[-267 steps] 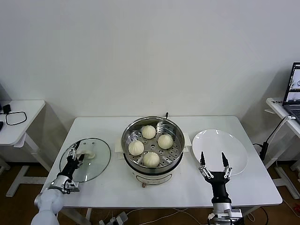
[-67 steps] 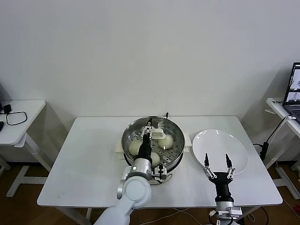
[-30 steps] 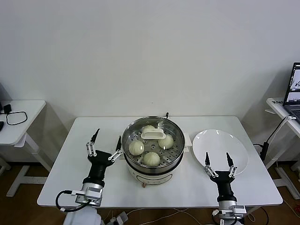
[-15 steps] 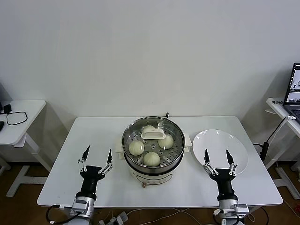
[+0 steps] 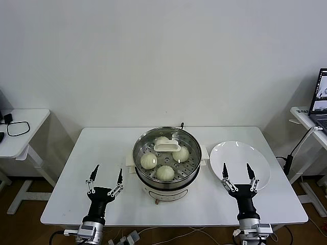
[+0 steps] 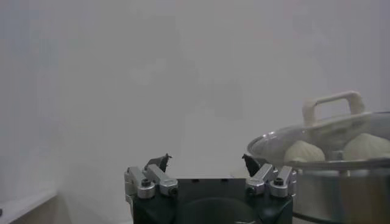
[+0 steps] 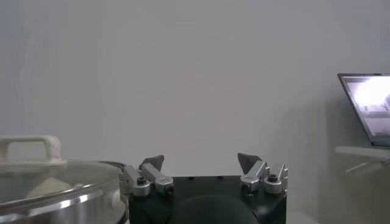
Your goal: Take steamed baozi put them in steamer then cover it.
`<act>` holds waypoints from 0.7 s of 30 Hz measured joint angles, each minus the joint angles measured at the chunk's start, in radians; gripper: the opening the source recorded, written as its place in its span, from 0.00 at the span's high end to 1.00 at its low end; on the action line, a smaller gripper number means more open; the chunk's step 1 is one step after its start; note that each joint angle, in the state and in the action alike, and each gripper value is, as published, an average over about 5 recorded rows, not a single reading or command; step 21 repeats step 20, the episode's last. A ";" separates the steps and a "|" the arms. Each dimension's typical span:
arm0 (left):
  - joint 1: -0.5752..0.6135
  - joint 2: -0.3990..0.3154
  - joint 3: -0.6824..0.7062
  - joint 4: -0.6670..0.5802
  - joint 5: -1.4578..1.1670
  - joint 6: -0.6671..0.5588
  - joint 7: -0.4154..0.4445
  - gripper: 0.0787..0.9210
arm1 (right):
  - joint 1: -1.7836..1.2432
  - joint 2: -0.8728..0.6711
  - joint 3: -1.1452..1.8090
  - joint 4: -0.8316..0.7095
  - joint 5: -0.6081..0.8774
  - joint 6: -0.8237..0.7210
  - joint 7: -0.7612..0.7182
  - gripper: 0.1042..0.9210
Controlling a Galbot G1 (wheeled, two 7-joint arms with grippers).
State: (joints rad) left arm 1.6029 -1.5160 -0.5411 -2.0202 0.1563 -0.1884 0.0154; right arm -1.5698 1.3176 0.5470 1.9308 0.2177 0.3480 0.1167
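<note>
Baozi (image 5: 148, 161) sat in steamer (image 5: 166, 171), cover (image 5: 167, 145) on; I judged task done. Left hand (image 5: 104, 178), right hand (image 5: 239, 176) flanked steamer, wide, empty.

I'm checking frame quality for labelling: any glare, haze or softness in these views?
Head view: even light, crisp; the cover shows small glints. Left wrist view: hazy and washed out; baozi soft. Right wrist view: soft backdrop, laptop screen blown out.
</note>
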 measured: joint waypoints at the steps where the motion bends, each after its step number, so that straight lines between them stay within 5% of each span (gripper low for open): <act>1: 0.001 -0.001 0.000 -0.001 -0.001 0.000 0.000 0.12 | -0.001 0.000 0.000 0.000 -0.001 -0.002 0.000 0.12; 21: 0.009 -0.001 -0.004 -0.003 -0.005 -0.005 0.006 0.12 | -0.003 0.000 -0.008 0.007 -0.020 -0.025 0.006 0.12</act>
